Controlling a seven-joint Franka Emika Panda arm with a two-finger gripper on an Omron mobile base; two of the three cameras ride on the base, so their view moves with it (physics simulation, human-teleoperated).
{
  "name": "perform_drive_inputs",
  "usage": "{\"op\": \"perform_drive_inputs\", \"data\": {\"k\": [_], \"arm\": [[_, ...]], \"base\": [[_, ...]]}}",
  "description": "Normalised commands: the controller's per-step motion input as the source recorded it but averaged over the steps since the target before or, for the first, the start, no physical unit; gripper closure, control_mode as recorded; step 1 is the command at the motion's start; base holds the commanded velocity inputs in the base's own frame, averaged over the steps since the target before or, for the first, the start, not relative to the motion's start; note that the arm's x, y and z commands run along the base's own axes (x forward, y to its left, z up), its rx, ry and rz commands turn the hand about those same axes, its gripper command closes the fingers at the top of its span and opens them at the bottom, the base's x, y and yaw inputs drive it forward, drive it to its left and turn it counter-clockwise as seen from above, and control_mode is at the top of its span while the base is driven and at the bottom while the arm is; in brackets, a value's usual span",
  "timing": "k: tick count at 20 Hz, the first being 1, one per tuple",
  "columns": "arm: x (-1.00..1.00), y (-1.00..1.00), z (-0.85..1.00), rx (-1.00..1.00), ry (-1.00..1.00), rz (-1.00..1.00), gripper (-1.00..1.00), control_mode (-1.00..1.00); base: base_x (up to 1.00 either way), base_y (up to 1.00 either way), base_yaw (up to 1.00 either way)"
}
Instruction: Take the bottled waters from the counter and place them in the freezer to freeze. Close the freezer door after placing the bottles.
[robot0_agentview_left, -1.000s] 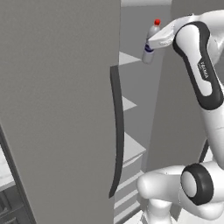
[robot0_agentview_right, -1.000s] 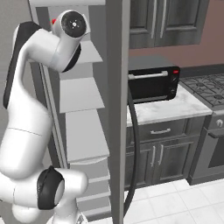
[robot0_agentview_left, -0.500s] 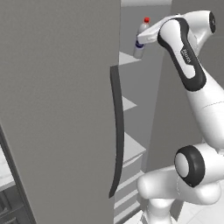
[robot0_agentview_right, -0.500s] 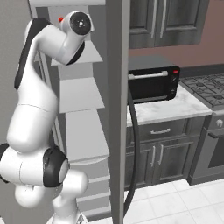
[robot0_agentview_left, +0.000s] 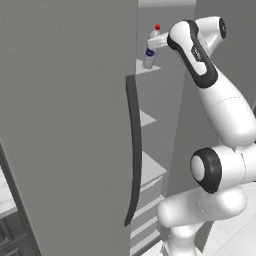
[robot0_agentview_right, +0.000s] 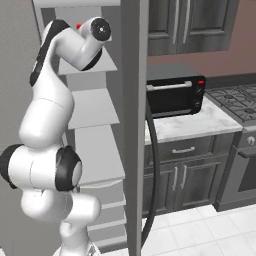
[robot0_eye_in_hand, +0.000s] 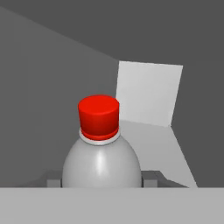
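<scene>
A clear bottled water (robot0_agentview_left: 149, 49) with a red cap and blue label is clamped between the fingers of my gripper (robot0_agentview_left: 160, 43), which is shut on it. The bottle leans a little and hangs just over an upper white shelf (robot0_agentview_left: 145, 68) inside the open freezer (robot0_agentview_left: 65, 125). In the hand view the bottle (robot0_eye_in_hand: 101, 153) stands between the fingertips (robot0_eye_in_hand: 151, 178), with the freezer's grey walls and a white shelf (robot0_eye_in_hand: 148, 94) beyond it. From the right base view just the red cap (robot0_agentview_right: 78, 26) peeks out behind the arm. The counter (robot0_agentview_right: 200, 124) lies to the right of the freezer.
The open freezer door carries a long dark handle (robot0_agentview_left: 132, 150), and its edge (robot0_agentview_right: 135, 125) stands between the arm and the counter. More white shelves (robot0_agentview_right: 92, 107) step down below the arm. A black toaster oven (robot0_agentview_right: 172, 95) sits on the counter, with a stove (robot0_agentview_right: 235, 95) further right.
The arm has reached further into the freezer, carrying the red-capped bottle leftward over the upper shelf. The grip has stayed shut.
</scene>
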Motion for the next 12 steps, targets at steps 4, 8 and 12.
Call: {"op": "perform_drive_inputs", "data": {"k": [4, 8, 12], "arm": [[0.53, 0.01, -0.44, 0.04, 0.13, 0.00, 1.00, -1.00], [0.49, 0.07, -0.47, 0.00, 0.14, 0.00, 1.00, -1.00], [0.35, 0.15, -0.31, 0.00, 0.12, 0.00, 1.00, -1.00]], "base": [[0.00, 0.00, 0.00], [0.00, 0.00, 0.00], [0.00, 0.00, 0.00]]}}
